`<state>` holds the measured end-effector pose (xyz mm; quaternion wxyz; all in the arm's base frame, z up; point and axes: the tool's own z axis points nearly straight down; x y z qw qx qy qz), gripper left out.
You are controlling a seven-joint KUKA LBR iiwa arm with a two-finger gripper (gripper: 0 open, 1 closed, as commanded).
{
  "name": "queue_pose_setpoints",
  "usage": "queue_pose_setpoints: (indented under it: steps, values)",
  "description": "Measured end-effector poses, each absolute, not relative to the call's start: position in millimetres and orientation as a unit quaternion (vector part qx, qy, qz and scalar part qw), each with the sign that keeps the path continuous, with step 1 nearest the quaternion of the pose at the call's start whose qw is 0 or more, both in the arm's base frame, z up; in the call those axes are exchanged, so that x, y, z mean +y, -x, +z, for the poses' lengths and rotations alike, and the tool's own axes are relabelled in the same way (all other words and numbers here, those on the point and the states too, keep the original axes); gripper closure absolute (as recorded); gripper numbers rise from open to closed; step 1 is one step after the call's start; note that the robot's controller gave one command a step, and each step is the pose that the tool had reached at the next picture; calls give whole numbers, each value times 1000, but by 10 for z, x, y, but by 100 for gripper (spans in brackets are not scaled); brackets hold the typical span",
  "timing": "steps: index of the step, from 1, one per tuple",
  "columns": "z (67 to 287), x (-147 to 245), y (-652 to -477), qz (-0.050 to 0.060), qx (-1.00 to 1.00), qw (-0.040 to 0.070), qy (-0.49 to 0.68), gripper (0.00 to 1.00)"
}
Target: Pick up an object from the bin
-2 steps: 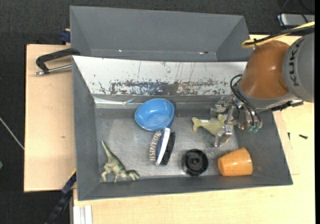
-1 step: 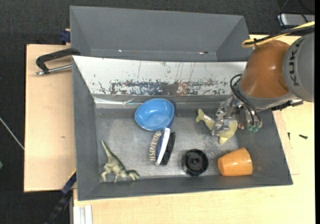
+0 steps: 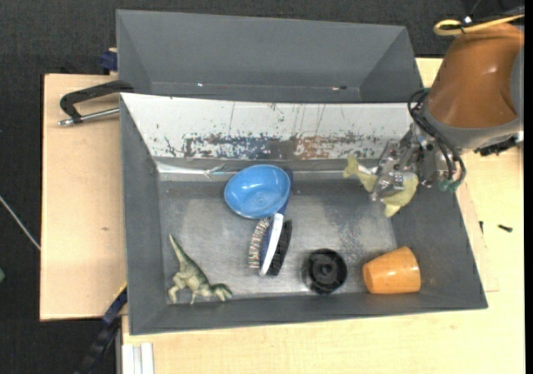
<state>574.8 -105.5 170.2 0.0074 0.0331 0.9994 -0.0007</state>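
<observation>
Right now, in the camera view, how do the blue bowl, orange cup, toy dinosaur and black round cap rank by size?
1. blue bowl
2. orange cup and green toy dinosaur: too alike to rank
3. black round cap, smallest

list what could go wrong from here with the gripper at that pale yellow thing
1. The gripper sits at the pale yellow, irregular soft-looking thing close to the grey metal bin's right wall; lifting could scrape that wall.
2. The thing sticks out past the gripper on two sides, so a hold may be off-centre and slip.
3. If dropped, it could hit the orange cup lying on its side nearby.
</observation>
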Motion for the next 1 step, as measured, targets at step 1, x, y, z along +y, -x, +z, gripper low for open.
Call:
queue_pose_setpoints:
  steps: [1]
  values:
    - [1994, -1053, -5769, 0, 999, 5, -33, 100]
